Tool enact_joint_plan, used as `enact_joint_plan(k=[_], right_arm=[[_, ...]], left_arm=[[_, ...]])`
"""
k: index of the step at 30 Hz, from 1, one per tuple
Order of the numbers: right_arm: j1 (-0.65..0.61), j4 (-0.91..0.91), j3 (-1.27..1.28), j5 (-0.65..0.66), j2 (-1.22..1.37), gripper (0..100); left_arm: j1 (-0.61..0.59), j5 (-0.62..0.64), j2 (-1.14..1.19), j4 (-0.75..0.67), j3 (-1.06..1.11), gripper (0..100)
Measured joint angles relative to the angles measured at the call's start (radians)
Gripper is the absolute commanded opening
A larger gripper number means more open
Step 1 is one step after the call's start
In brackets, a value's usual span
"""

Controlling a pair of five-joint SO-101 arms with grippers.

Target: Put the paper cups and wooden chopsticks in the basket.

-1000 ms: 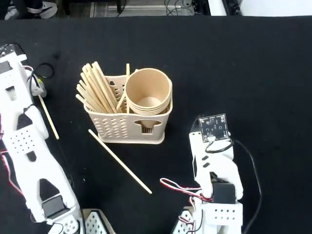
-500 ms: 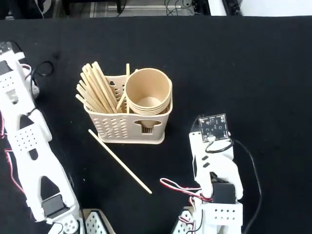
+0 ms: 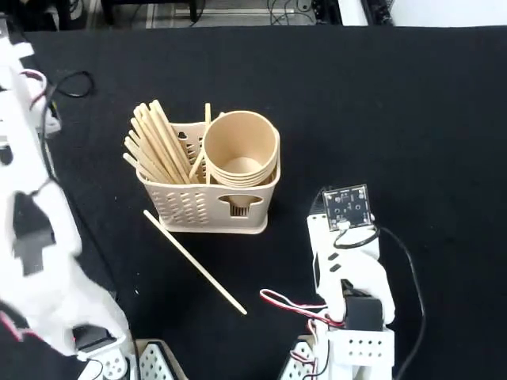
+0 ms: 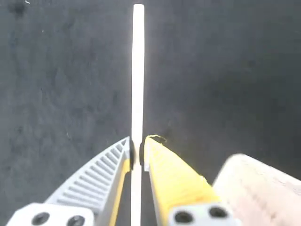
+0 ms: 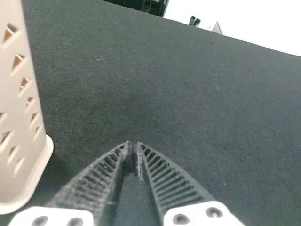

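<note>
cream holed plastic basket [image 3: 198, 210] on black worktop [image 3: 412, 103] held tan paper cups [image 3: 242, 144] | thin pale wooden chopstick [image 3: 195, 262] lay just beside it: looked light, stiff, might roll; pinch mid-length | left gripper [image 4: 138, 150] was clamped on another chopstick [image 4: 138, 70] | right gripper [image 5: 131, 157] was pressed together, empty

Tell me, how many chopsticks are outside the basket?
2: a loose chopstick lies on the table in front of the basket; a held chopstick is pinched in the left tool. The arm could hide more.

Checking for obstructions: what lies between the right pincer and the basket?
Bare black tabletop separates right pincer from basket, as the right wrist view shows.
</note>
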Motion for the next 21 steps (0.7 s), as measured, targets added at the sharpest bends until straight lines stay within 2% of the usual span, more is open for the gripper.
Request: enact_joint_plan(k=[5,14,17,21], right_arm=[[0.000,0.000,0.000,0.000,0.000,1.3],[0.000,0.000,0.000,0.000,0.000,1.3],[0.000,0.000,0.000,0.000,0.000,1.3],[0.000,0.000,0.000,0.000,0.000,1.4]], left_arm=[[0.068,0.064,-0.399,-0.103,0.272,3],[0.238,0.137,-1.077,-0.420,0.750,3],[0.322,0.141,-1.306,-0.571,0.931,3],[0.413,0.144,-1.594,-0.848,1.192,3]])
